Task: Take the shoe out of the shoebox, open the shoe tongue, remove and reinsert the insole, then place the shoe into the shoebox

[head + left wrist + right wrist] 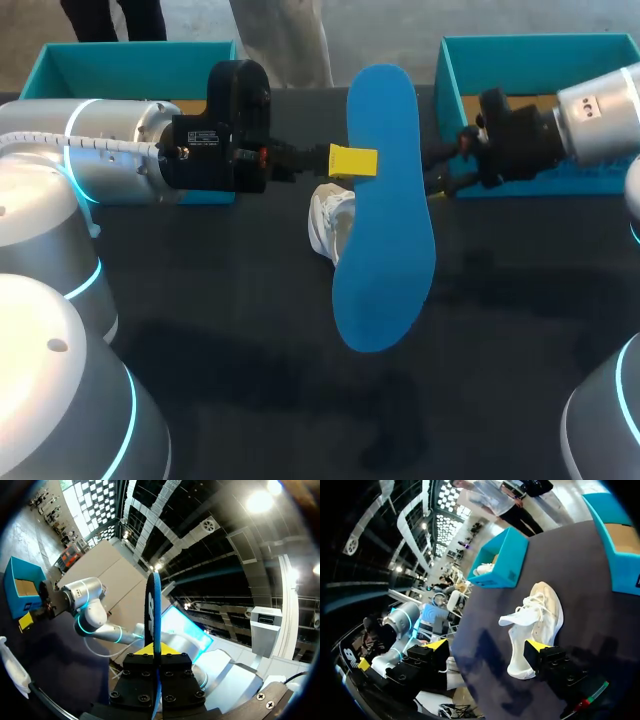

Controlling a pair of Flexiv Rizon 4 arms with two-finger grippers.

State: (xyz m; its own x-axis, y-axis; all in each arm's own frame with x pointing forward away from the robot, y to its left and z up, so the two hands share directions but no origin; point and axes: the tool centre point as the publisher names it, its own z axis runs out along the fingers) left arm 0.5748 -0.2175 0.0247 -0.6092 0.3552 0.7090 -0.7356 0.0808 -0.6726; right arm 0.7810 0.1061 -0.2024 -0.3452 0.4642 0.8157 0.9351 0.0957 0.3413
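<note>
Lying on the table (pixel 230 330) outside the teal shoeboxes (pixel 130 60), the white shoe (pixel 330 222) was set ready, seemingly for reinsertion; the blue insole (pixel 385 220) was held above it, pinched edgewise by the left gripper (pixel 352 160); the right gripper (pixel 445 168) was spread, empty.

Blue insole (pixel 385 200), white shoe (pixel 330 225), teal shoeboxes (pixel 130 62) (pixel 450 85), plain dark table (pixel 250 330).

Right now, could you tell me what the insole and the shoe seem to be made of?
The insole looks like matte blue foam, thin and flat edge-on. The shoe seems white fabric or synthetic, soft-looking and laced; I can't be sure.
</note>
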